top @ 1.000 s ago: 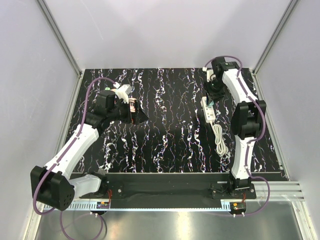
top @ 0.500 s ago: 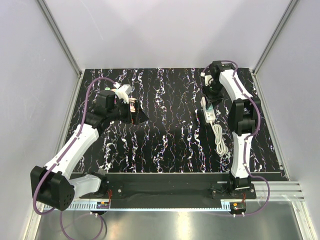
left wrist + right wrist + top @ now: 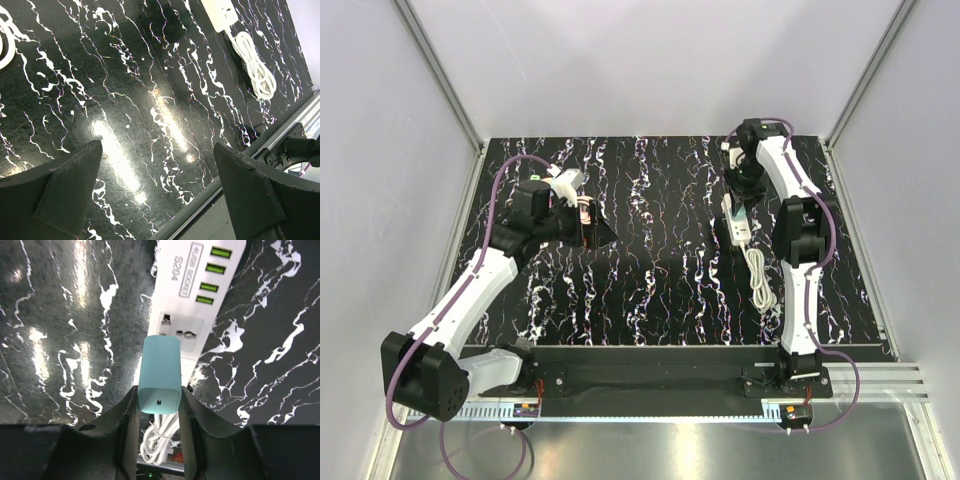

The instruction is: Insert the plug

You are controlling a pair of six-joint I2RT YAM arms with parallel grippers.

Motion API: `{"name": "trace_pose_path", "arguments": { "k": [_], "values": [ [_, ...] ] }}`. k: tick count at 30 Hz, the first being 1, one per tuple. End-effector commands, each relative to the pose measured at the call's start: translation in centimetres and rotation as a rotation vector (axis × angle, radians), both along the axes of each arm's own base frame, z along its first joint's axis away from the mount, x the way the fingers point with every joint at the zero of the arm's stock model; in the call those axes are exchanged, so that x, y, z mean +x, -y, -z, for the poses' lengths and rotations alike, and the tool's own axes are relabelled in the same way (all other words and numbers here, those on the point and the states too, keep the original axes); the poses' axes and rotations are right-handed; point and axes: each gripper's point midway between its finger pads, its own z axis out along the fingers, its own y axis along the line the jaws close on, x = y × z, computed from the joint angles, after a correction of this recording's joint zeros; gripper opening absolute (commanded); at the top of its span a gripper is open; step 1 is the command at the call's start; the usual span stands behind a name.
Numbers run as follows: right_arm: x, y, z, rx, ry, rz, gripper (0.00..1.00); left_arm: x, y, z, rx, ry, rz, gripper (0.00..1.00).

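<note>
Since a second ago the right arm's elbow has swung inward toward the table's middle, and its wrist now sits a little lower over the strip. The right gripper [image 3: 160, 401] is clamped on the plug [image 3: 161, 365], a pale teal block, one finger on each flank. The plug's front hangs over the universal socket of the white power strip [image 3: 200, 295], covering its near edge. I cannot tell whether the prongs have entered. My judgement: pickup and alignment are done, and pressing home is left. On my side of the jaws lies the coiled white cable [image 3: 758, 276]. Bare table [image 3: 660, 250] opens leftward. The left gripper [image 3: 157, 195] hovers wide open, well apart.
</note>
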Motion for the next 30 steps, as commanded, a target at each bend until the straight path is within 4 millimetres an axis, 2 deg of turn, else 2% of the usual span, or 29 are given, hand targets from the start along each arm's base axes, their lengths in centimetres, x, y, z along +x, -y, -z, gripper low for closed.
{"name": "trace_pose_path", "arguments": {
  "k": [1,6,12,23,30],
  "values": [
    [1.6,0.4,0.6,-0.019,0.025,0.03,0.0,0.2,0.4,-1.9,-0.043,0.062,0.017,0.99],
    [2.3,0.0,0.7,-0.006,0.031,0.05,0.0,0.2,0.4,-1.7,-0.04,0.061,0.016,0.99],
    [1.9,0.2,1.6,-0.025,0.001,0.073,0.0,0.1,0.4,-1.9,-0.044,0.064,0.018,0.99],
    [0.4,0.5,5.9,-0.134,-0.094,0.034,0.0,0.1,0.4,-1.8,-0.042,0.062,0.019,0.99],
    [-0.6,-0.7,8.6,-0.094,-0.163,-0.003,0.0,0.2,0.4,-1.7,-0.04,0.062,0.017,0.99]
  ]
}}
